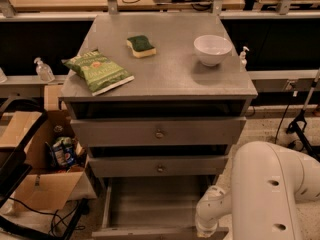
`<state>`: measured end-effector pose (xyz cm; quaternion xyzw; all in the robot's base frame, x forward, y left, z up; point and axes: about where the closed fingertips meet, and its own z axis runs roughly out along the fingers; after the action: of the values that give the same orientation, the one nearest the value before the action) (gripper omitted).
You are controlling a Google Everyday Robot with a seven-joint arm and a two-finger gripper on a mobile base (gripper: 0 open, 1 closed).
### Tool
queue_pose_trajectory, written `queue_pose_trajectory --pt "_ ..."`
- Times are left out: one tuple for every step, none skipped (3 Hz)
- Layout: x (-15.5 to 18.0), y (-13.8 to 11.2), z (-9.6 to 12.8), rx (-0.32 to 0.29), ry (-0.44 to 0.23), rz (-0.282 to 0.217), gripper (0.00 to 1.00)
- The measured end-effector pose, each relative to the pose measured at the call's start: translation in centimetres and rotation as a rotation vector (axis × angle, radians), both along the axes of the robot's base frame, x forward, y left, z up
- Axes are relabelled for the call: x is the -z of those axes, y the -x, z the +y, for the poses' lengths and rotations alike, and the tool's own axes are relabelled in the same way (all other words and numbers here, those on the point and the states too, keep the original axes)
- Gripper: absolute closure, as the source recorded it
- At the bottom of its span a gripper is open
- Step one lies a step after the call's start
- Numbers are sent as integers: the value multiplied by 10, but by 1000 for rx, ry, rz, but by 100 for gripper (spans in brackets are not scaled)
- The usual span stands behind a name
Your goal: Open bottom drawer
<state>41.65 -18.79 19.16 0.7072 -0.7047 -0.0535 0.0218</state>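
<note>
Bottom drawer (155, 209) sat at 6 o'clock in the view, lowest of three in the grey cabinet. It was pulled well out: the shallow grey box was exposed with nothing visible in it, and the front panel ran along the bottom edge of the view. Its knob was not visible. Judged from that, the opening looked essentially done. What was left was at most a last bit of travel, plus backing off.

Hand (204, 230) was at the drawer's front panel, around 5 o'clock, mostly cut off by the frame edge. Cannot tell whether it was wide, narrow or gripping anything. White arm (270, 194) filled the 4 to 5 o'clock corner and covered the drawer's right end.

Directly above, the middle drawer (160, 166) and top drawer (159, 131) were both closed, each with a small centre knob.

On the table (170, 79) there were three things:
- a green chip bag (97, 71) at 9 o'clock of the top, overhanging the left edge slightly
- a green-yellow sponge (140, 45) toward 11 o'clock
- a white bowl (212, 49) toward 2 o'clock

A small pump bottle (243, 56) stood just beside the table's right edge. An open cardboard box (35, 184) sat on the floor at 8 o'clock.
</note>
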Motion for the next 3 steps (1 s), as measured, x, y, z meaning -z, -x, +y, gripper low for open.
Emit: queue_pose_trajectory --pt "0 0 0 0 0 0 51" --pt "0 0 0 0 0 0 27" --pt "1 2 0 0 0 3 4"
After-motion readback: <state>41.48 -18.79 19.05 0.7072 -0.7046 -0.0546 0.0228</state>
